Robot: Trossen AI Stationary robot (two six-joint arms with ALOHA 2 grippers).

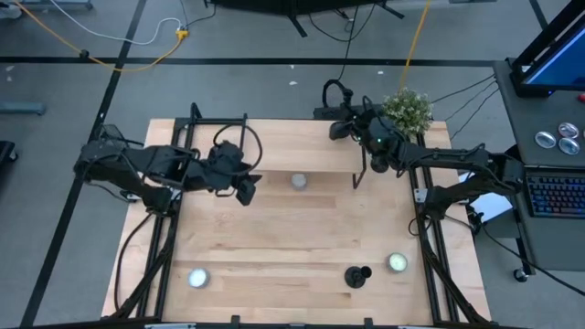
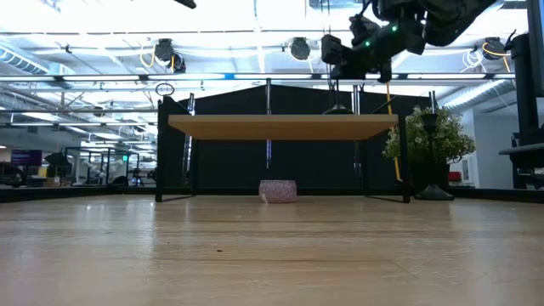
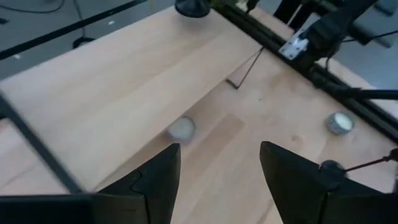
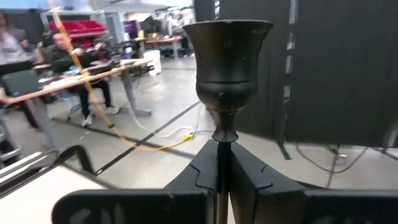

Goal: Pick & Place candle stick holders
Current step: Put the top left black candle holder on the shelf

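Right gripper (image 4: 222, 171) was squeezed tight on the thin stem of a black candle stick holder (image 4: 227, 68). Its cup stood straight up above the two dark fingers (image 4: 199, 177). In the high view this gripper (image 1: 377, 139) was over the far right corner of the raised wooden shelf (image 1: 274, 146). In the low view the gripper (image 2: 367, 47) hung up in the air, above the shelf (image 2: 280, 127) near its right end, and something small and dark sat on the shelf just under it.

Left gripper (image 3: 219, 180) had its fingers spread wide apart with nothing between them. In the high view it (image 1: 245, 187) was over the wooden table (image 1: 292, 238), just in front of the shelf's left part.

Another candle stick holder (image 1: 356, 275) stood on the table near the front edge, far from the shelf. A flat white tealight (image 1: 397, 262) lay just beside it on the right. A second tealight (image 1: 198, 278) lay near the front left corner, also far from the shelf. A third tealight (image 1: 299, 181) sat by the shelf's front edge, near the middle. The left wrist view showed that one (image 3: 181, 128) close to the shelf's edge, past the open fingers.

A small green plant (image 1: 409, 110) stood behind the shelf's right end. Far behind the table, people sat at a long desk (image 4: 74, 78).
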